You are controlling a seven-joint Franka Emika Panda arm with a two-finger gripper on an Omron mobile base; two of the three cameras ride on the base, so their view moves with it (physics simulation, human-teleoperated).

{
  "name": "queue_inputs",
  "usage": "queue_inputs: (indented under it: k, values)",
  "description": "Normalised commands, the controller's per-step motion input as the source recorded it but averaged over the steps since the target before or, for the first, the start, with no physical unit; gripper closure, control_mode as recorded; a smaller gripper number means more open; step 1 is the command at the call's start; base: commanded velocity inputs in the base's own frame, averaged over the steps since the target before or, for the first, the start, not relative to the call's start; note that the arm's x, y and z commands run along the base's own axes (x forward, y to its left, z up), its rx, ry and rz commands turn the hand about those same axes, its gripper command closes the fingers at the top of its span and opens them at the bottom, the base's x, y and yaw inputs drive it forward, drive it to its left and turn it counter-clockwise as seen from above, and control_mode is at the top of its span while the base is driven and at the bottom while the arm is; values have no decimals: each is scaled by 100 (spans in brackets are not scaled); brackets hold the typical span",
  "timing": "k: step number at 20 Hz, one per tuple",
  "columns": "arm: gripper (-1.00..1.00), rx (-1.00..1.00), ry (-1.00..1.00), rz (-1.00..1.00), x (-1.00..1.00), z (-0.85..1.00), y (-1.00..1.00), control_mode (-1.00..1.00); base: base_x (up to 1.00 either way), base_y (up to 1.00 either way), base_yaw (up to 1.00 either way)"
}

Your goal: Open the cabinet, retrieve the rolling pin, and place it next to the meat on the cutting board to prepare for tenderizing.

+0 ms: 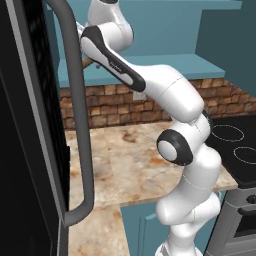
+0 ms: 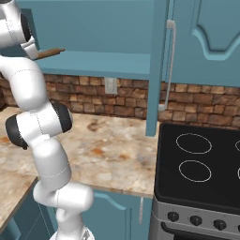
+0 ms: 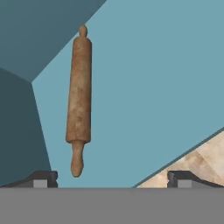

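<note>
Rolling pin [image 3: 79, 98]: tan-brown wood, lying on the teal cabinet shelf [image 3: 144, 87]. In the hand view it runs nearly vertically left of centre, one knob handle at the top, the other at the bottom just above and inside the left fingertip. In the right base view its end [image 2: 50, 52] pokes out at upper left, beside the white arm. In the left base view only a small brown piece [image 1: 88, 62] shows at upper left, behind the arm.

Gripper [image 3: 112, 179]: fingers spread wide apart, empty; two dark tips at the bottom of the hand view, the pin apart from both and nearer the left one.

Cabinet [image 2: 108, 33]: teal, open. One door [image 2: 157, 70] stands edge-on at centre right of the right base view with a slim silver bar handle [image 2: 169, 65]; an arched panel door sits at upper right.

Table [image 2: 112, 150]: mottled beige stone top, middle of both base views, brick backsplash [image 2: 93, 96] behind it.

Cooktop [image 2: 199, 161]: black, ring markings, lower right of the right base view.

Black appliance [image 1: 25, 150]: left side of the left base view, thick grey handle [image 1: 80, 115].
</note>
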Motion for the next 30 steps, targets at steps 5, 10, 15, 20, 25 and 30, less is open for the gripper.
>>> queue_inputs:
  k: [5,10,15,20,25,30]
  values:
    - [-100,0,-10,1,9,-16,0,-100,0,0,0]
    - [-100,0,-3,0,14,-8,0,-100,0,0,0]
    - [-100,0,0,0,18,-12,0,-100,0,0,0]
    - [-100,0,0,0,19,-16,0,-100,0,0,0]
    - [-100,0,0,0,17,-19,0,-100,0,0,0]
    - [-100,0,0,1,16,-17,0,-100,0,0,0]
